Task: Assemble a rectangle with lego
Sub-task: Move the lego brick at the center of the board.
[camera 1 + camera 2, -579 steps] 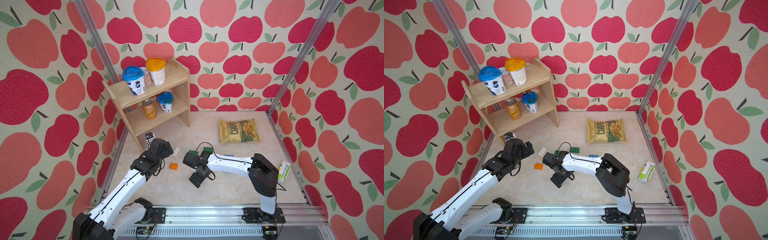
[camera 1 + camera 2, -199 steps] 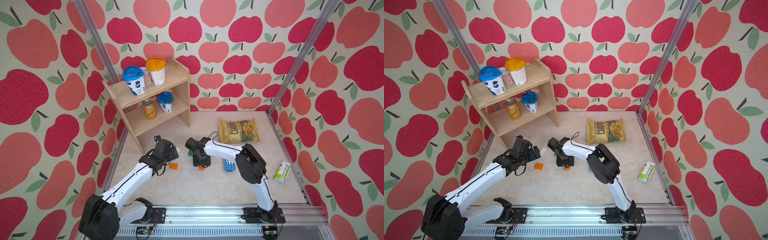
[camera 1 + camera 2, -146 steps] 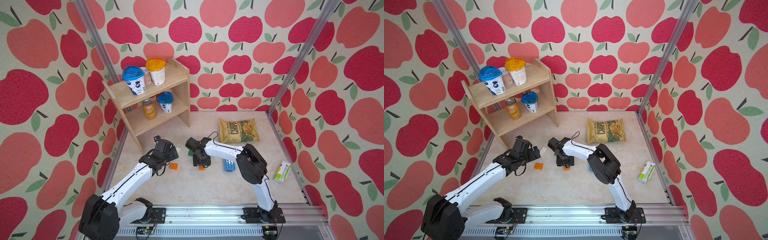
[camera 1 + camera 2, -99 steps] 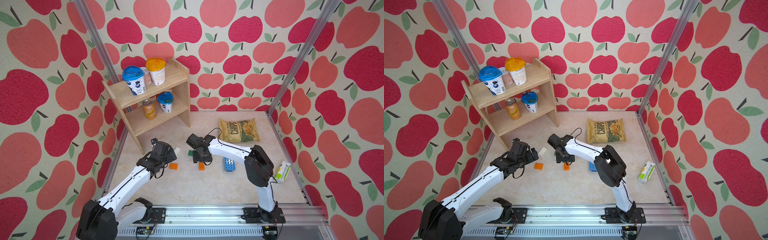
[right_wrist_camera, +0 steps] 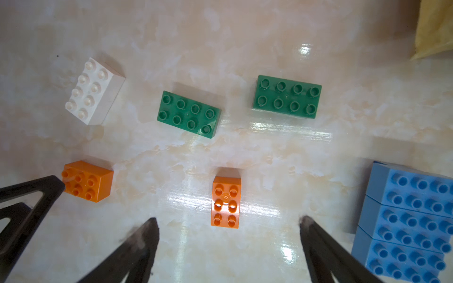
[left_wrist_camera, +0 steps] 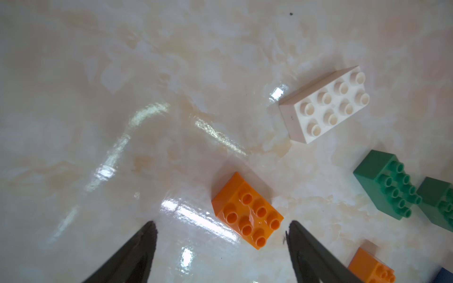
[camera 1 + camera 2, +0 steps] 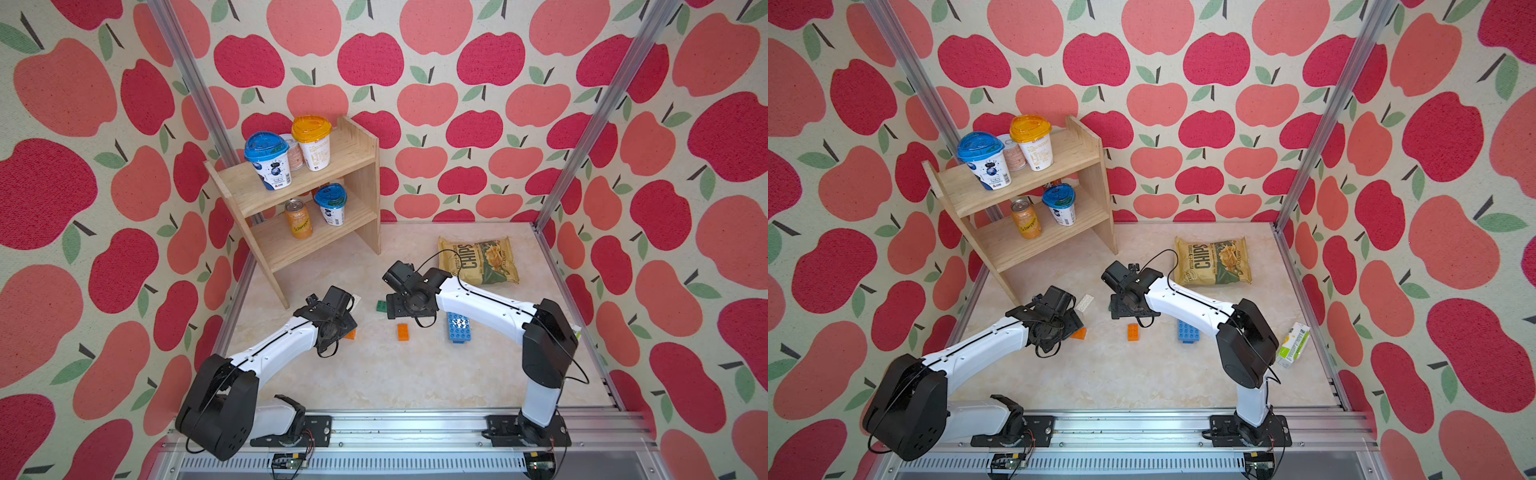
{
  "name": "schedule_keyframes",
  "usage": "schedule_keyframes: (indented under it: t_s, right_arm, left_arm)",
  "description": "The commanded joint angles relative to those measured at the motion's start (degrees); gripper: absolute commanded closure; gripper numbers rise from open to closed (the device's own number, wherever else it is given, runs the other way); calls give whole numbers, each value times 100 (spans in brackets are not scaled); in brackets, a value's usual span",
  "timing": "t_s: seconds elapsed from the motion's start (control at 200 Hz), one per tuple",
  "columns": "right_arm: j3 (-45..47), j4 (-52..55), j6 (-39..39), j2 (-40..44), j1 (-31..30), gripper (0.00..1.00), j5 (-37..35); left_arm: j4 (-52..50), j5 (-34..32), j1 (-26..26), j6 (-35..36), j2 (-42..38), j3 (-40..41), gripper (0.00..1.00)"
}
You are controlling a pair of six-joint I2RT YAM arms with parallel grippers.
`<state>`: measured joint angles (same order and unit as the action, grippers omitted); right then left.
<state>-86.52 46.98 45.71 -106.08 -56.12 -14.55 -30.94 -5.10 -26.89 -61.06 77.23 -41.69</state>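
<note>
Lego (image 5: 188, 114) lies loose — left gripper (image 6: 220, 223) and right gripper (image 5: 228, 218) both spread, empty.

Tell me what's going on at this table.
This is a lego rectangle build, only partly done. Three blue bricks sit side by side as one block. The left gripper is low over one orange brick, with its jaws apart on either side and not gripping it. The right gripper is open over the other orange brick and holds nothing. Two green bricks and a white brick lie loose and apart.
</note>
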Motion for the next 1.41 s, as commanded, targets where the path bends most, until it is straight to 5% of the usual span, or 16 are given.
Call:
schedule_keyframes:
  t_s: [0.0,0.465,0.74,0.895,1.156,1.401]
  right_arm:
    - [152,-5,91,240,22,7,-168]
    - [276,-42,32,346,53,7,-241]
    - [548,-43,106,789,161,7,-388]
    - [805,-13,167,1178,294,7,-538]
    - [1294,1,199,1917,645,7,-705]
    - [1696,101,179,2538,898,7,-804]
  left_arm:
    - [-328,16,-61,-503,327,-355,34]
    - [-64,297,-66,-640,1246,-640,32]
    - [-475,186,-375,-353,1299,-800,70]
    - [-518,512,-484,356,1310,-834,74]
    - [-155,1133,-1247,1562,1439,-994,79]
    - [-212,976,-2204,1796,1983,-1594,79]
